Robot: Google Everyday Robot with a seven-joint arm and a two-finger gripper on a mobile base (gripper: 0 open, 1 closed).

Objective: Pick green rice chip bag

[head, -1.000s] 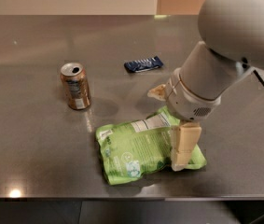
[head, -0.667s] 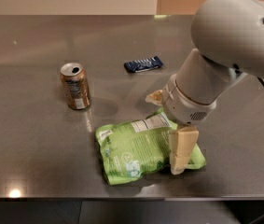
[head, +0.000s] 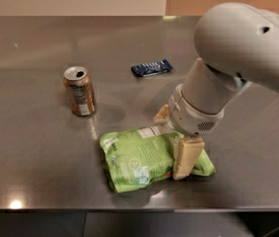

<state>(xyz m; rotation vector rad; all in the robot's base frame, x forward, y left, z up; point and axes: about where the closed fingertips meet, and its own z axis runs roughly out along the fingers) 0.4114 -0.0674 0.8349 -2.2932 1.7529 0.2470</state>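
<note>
Both jaws, partly closed, clamp the right end of the green rice chip bag (head: 138,161).

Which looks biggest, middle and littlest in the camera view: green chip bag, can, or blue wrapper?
1. green rice chip bag, the gripper at its right end.
2. can.
3. blue wrapper, though it lies farthest back.

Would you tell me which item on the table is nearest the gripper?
The green bag; the gripper is down at its right end. The can and blue wrapper sit farther back.
</note>
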